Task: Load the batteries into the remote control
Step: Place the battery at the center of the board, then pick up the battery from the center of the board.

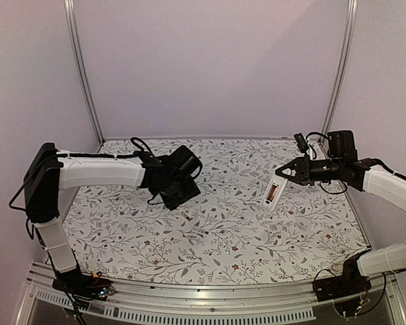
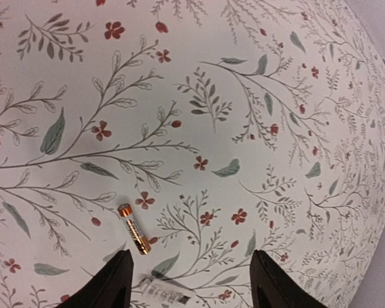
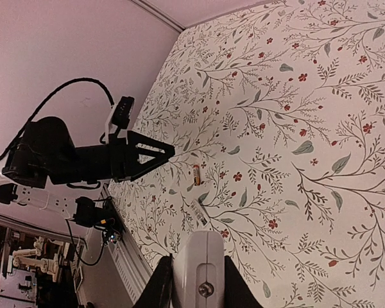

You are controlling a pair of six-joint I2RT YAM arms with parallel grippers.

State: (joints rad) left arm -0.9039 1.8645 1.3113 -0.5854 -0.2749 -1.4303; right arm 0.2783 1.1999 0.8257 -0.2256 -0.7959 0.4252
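The white remote control [image 1: 273, 191] hangs above the right side of the cloth, held at its upper end by my right gripper [image 1: 284, 175]. One reddish-gold battery [image 1: 273, 195] sits in its open back recess. In the right wrist view the remote control [image 3: 204, 247] fills the gap between my right gripper's [image 3: 199, 260] fingers. A second battery [image 2: 135, 228] lies flat on the cloth, just ahead of the left finger [image 2: 112, 282] of my left gripper [image 2: 191, 253]. That gripper is open, hovering low over the cloth with nothing between its jaws. The same battery [image 3: 196, 171] shows in the right wrist view.
A small printed label [image 2: 167, 295] lies on the floral cloth [image 1: 223, 203] close to the loose battery. Metal rails border the table's near edge [image 1: 210, 298], and white walls close the back and sides.
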